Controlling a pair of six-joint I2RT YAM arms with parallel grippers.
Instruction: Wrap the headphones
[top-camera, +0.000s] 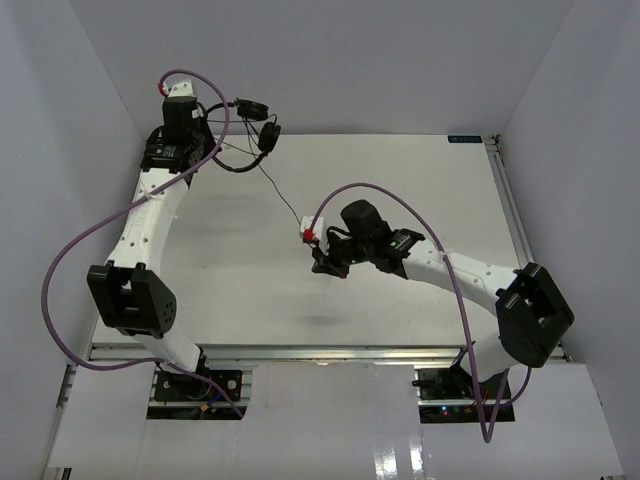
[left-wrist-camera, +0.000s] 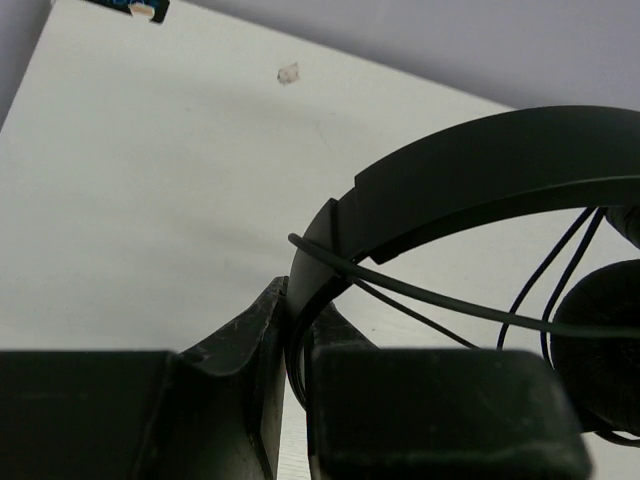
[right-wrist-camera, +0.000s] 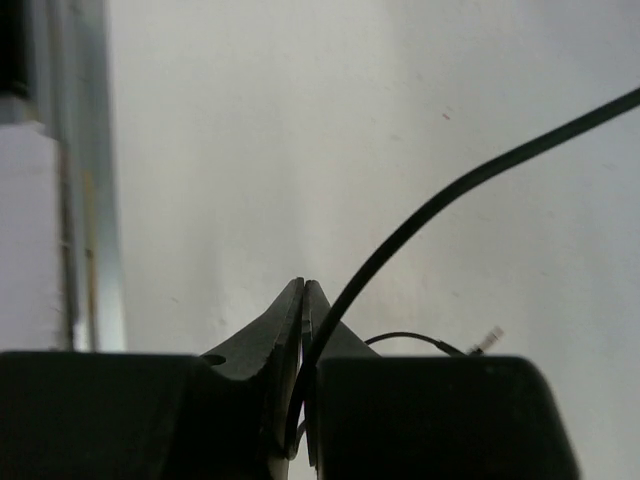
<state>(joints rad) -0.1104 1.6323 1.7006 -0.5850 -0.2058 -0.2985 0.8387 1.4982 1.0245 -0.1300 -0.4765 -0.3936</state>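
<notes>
The black headphones (top-camera: 255, 135) hang at the back left of the table, both round earcups to the right and the thin headband curving round on the left. My left gripper (top-camera: 205, 128) is shut on the headband (left-wrist-camera: 480, 170). An earcup (left-wrist-camera: 600, 340) and several cord strands (left-wrist-camera: 450, 305) lie just beyond the left fingers (left-wrist-camera: 250, 340). The thin cord (top-camera: 281, 196) runs taut and diagonally down to my right gripper (top-camera: 322, 262) at mid-table. That gripper (right-wrist-camera: 305, 300) is shut on the cord (right-wrist-camera: 450, 195). The cord's plug end (right-wrist-camera: 487, 340) trails loose beside it.
White walls close in the table on the left, back and right. A metal rail (top-camera: 503, 190) runs along the right edge, and a small label (top-camera: 465, 140) sits at the back right. Thick purple cables (top-camera: 90, 240) loop off both arms.
</notes>
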